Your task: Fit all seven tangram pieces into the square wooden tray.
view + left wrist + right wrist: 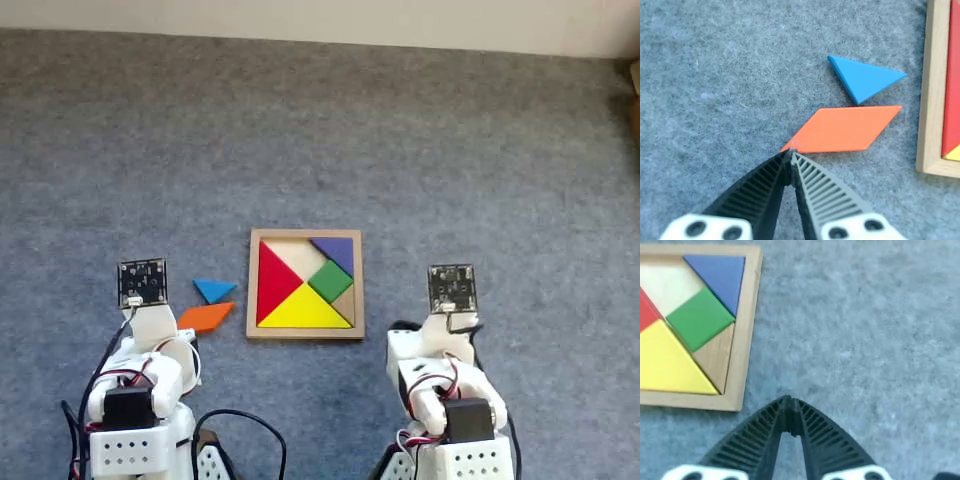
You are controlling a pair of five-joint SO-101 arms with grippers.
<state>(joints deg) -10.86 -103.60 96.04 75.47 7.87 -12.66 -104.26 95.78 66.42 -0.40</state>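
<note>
First, spread the left gripper [791, 156], now pressed together at a corner of the orange piece [842, 129] beside the tray [305, 333], then straddle its middle before carrying it into the tray's bare gap.

The white plastic left arm [135, 385] and right arm [445, 385], with black motors [128, 408], looping black cables [243, 411] (red wires too) and ribbed dark fingers [757, 187].
</note>
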